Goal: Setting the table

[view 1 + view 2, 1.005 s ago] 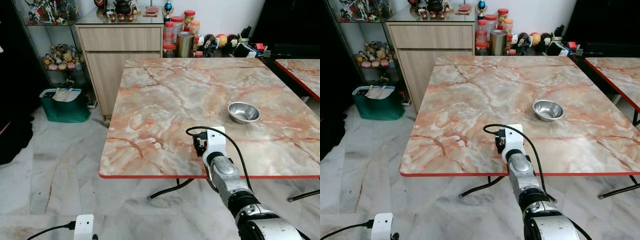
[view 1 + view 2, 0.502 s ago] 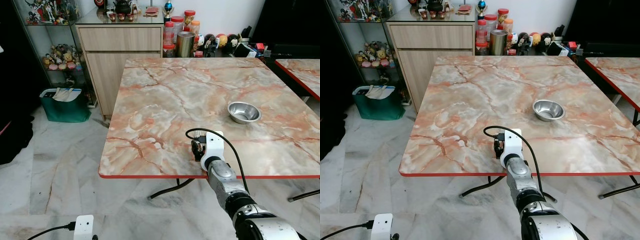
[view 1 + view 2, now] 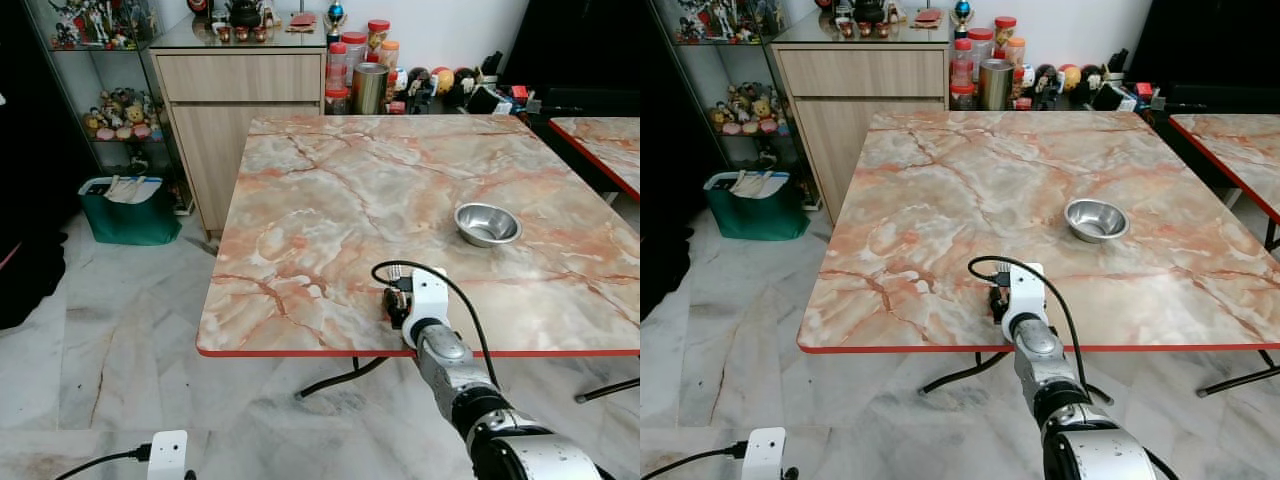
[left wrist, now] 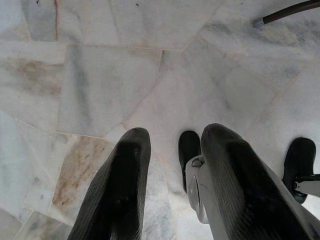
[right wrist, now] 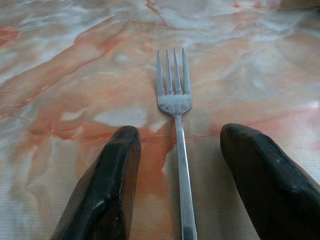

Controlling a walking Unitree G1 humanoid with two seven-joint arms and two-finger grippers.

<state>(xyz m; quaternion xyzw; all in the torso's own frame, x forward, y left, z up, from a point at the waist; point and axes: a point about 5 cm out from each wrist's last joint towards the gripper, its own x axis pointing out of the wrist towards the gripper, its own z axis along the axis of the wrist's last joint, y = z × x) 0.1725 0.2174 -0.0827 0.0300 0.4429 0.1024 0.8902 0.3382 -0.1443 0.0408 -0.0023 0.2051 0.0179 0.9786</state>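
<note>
A steel fork (image 5: 174, 100) lies flat on the marble table (image 3: 330, 190), tines pointing away from me. My right gripper (image 5: 180, 135) rests near the table's front edge (image 3: 397, 300), open, one finger on each side of the fork's handle and neither touching it. A steel bowl (image 3: 487, 223) stands empty at the right of the table, well beyond the gripper. My left gripper (image 4: 172, 135) hangs open over the floor tiles, holding nothing.
A wooden cabinet (image 3: 240, 100) with jars and tins (image 3: 360, 75) stands behind the table. A green bin (image 3: 130, 210) sits on the floor at the left. A second marble table (image 3: 605, 140) adjoins at the right. Table legs (image 3: 340, 378) run under the front edge.
My right wrist has drawn back a little toward the table's front edge and sunk lower. The bowl and the left arm have not moved.
</note>
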